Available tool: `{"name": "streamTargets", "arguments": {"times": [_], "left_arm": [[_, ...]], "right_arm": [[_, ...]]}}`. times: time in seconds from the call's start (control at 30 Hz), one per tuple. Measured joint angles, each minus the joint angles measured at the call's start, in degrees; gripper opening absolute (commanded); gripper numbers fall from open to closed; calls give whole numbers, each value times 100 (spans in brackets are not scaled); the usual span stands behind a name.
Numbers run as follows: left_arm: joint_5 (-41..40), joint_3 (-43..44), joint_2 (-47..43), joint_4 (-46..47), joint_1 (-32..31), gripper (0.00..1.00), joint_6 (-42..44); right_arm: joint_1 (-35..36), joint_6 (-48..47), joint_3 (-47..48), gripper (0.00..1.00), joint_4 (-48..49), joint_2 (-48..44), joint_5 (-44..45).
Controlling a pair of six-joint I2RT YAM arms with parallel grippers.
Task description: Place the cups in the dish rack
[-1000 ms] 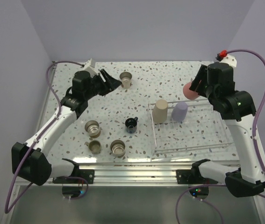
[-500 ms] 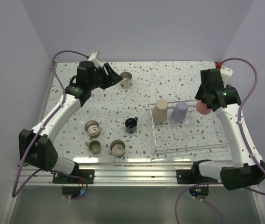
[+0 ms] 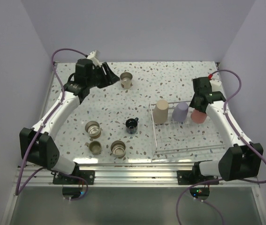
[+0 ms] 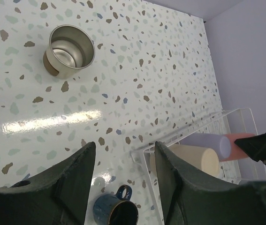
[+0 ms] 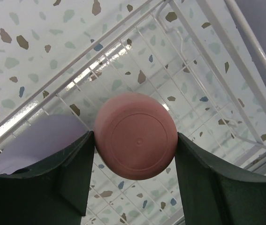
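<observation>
My right gripper [image 3: 198,111] is shut on the coral-red cup [image 3: 197,116], holding it bottom-up over the wire dish rack [image 3: 193,149], just right of the lavender cup [image 3: 180,112]. The beige cup [image 3: 161,111] stands left of that in the rack. In the right wrist view the coral cup [image 5: 135,142] sits between my fingers above the rack wires [image 5: 203,93]. My left gripper [image 3: 111,79] is open and empty beside a steel cup [image 3: 126,80] at the far side. The black mug [image 3: 132,125] and three more steel cups [image 3: 93,129] [image 3: 95,147] [image 3: 118,149] stand on the table.
The left wrist view shows the far steel cup [image 4: 69,50], the black mug [image 4: 116,211] below my open fingers, and the rack corner [image 4: 189,129] with its cups. Walls close the table's back and sides.
My right arm has brought the coral cup down from behind the rack to a spot beside the lavender cup. My left arm has drawn back a little toward the far left.
</observation>
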Motion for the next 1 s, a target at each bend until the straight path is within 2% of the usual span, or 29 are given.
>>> {"name": "streamTargets", "arguments": {"times": [0.4,1.0], "left_arm": [[55,-155,-2,-63,114,56,105],[203,-474,33,133,192,55,98]], "right_arm": [[-2,184,-188,0,787,459,-138],[39,461,-199,0,964,527,-640]]}}
